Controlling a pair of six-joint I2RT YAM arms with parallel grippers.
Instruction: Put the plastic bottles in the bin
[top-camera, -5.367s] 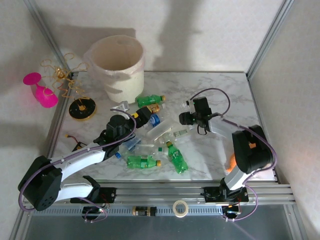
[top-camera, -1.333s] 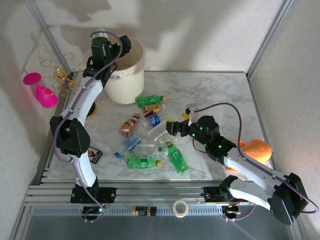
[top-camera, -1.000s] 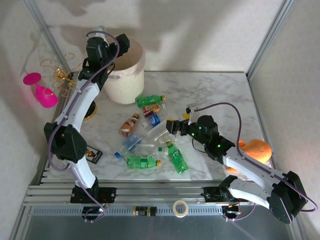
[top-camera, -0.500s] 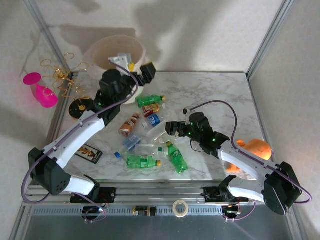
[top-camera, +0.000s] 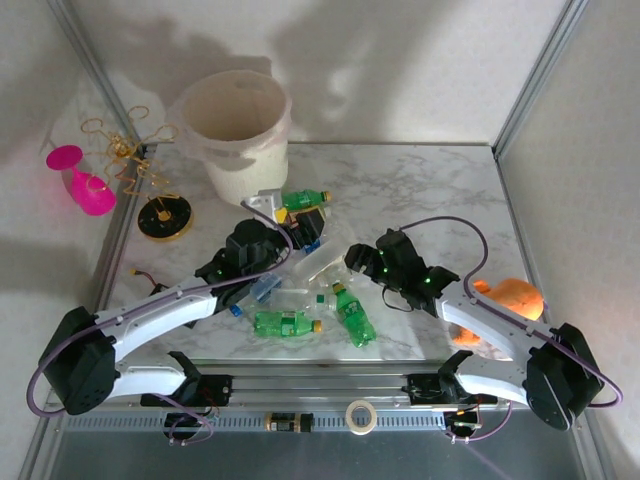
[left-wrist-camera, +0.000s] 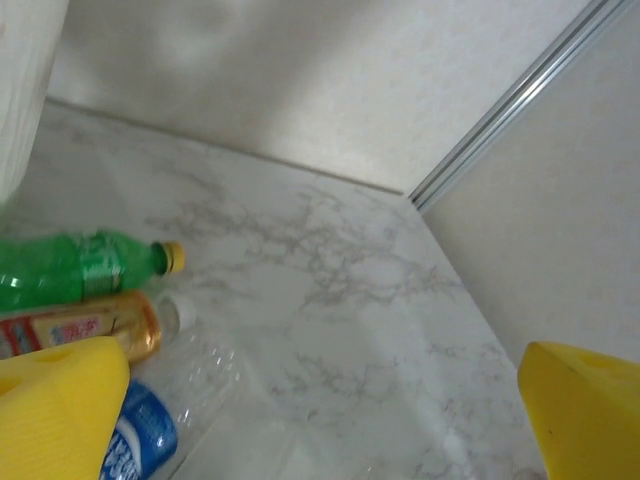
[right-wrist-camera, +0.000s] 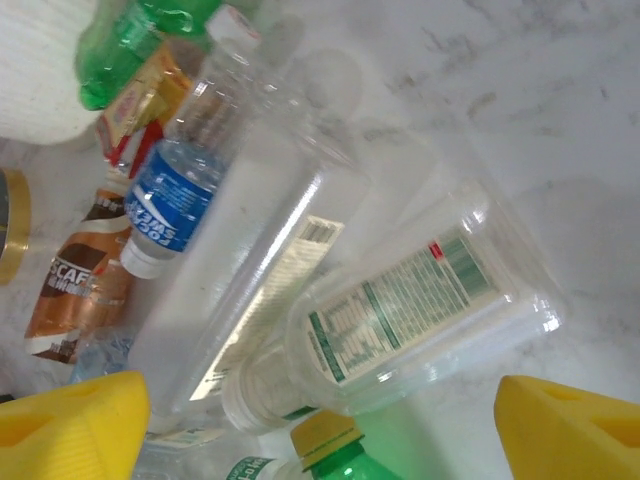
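Overhead: the left arm lies low and stretched from its base, with the left gripper (top-camera: 298, 221) over the far end of the scattered plastic bottles (top-camera: 285, 323). The right arm is bent low and reaches leftward, its right gripper (top-camera: 352, 258) at the right edge of the heap. The bin (top-camera: 240, 165) stands beyond and left of the left gripper, apart from both tools. The left wrist camera shows what the overhead view hides: yellow fingertips (left-wrist-camera: 60, 410) spread wide, gripping nothing. Ahead-left of them lie a green bottle (left-wrist-camera: 70, 275) with a yellow cap, an amber bottle (left-wrist-camera: 85, 325) just nearer, and a blue-label bottle (left-wrist-camera: 150, 430) nearest the left fingertip. The right wrist camera shows the yellow pads (right-wrist-camera: 70, 410) also wide apart and empty. Between them is a clear bottle (right-wrist-camera: 420, 300) whose white label has green print too fine to read. It lies against a longer clear bottle (right-wrist-camera: 240, 310). Here the blue label probably reads "POCARI SWEAT", partly turned away. A brown bottle (right-wrist-camera: 75, 290) by the left pad shows "SCAF".
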